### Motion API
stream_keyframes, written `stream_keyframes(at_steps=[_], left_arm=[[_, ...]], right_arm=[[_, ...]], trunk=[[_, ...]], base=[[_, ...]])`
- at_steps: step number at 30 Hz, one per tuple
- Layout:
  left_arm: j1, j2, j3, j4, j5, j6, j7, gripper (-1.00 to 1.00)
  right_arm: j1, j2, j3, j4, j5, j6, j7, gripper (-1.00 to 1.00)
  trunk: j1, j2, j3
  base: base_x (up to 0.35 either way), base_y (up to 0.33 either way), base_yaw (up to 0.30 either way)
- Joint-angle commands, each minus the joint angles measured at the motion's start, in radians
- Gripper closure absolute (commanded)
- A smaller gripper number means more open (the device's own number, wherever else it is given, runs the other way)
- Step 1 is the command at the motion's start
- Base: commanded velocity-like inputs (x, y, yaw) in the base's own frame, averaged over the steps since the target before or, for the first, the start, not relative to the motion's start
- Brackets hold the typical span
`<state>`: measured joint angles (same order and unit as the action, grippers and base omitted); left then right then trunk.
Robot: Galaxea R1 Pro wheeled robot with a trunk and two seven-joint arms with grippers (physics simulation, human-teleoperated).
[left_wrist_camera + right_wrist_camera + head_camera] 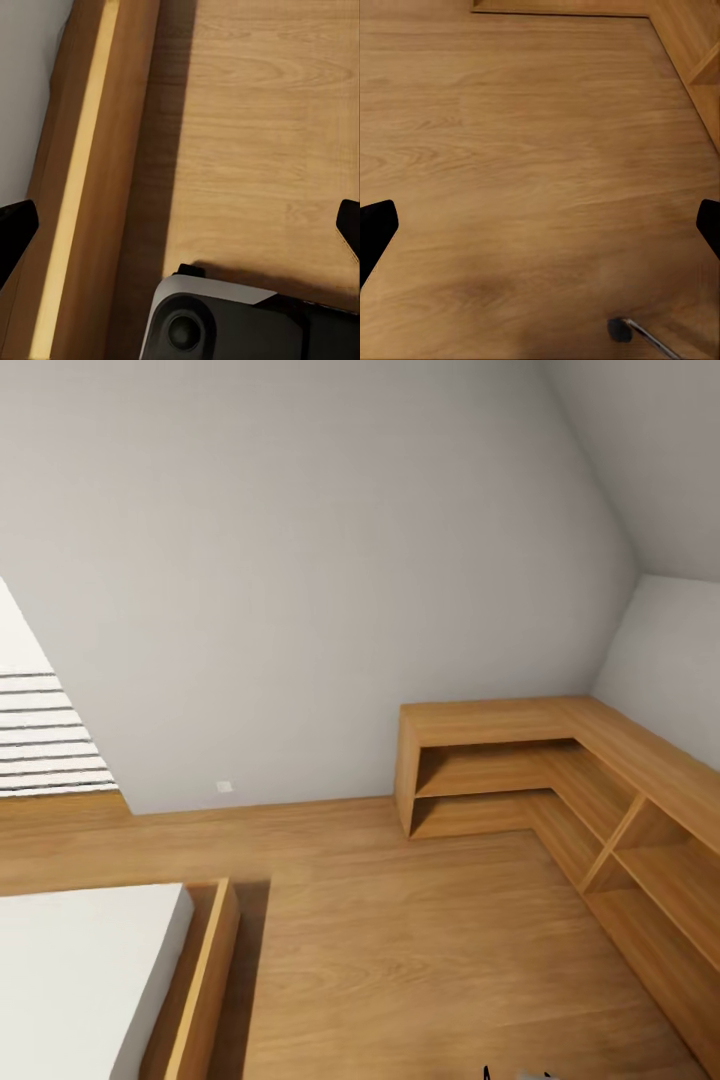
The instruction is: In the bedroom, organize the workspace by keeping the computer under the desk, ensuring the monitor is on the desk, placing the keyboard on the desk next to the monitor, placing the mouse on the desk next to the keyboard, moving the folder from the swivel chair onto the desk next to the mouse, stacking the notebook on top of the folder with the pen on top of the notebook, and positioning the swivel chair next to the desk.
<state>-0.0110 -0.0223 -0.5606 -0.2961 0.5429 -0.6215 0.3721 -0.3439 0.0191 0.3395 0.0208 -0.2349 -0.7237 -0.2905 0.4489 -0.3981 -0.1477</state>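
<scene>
Honey-coloured wood floor (400, 940) of the bedroom under both arms; desk, monitor and the rest not before the cameras, so the robot looks to be in transit. A chrome leg with a castor (622, 328), likely the swivel chair, lies just below the right gripper (540, 225). Left gripper (180, 225) hangs over the floor beside the bed frame (90, 187), above the robot's own base (225, 319). Both grippers spread wide and empty, fitting travel. Low corner shelving (560, 780) stands ahead against the wall (300, 560).
</scene>
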Motion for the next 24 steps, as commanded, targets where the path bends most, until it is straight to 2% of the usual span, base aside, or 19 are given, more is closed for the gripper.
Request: stream_keyframes(at_steps=[1, 24], left_arm=[[-0.001, 0.001, -0.008, 0.0, 0.003, -0.003, 0.008, -1.0], [-0.001, 0.001, -0.008, 0.0, 0.005, -0.001, 0.008, -1.0]], right_arm=[[-0.001, 0.001, 0.009, 0.002, -0.006, -0.003, -0.004, -1.0], [-0.001, -0.002, 0.008, 0.003, -0.007, -0.003, -0.005, -1.0]], trunk=[[0.001, -0.002, -0.002], [0.001, -0.002, -0.002]], base=[[0.321, -0.005, -0.001], [0.321, -0.001, 0.0]])
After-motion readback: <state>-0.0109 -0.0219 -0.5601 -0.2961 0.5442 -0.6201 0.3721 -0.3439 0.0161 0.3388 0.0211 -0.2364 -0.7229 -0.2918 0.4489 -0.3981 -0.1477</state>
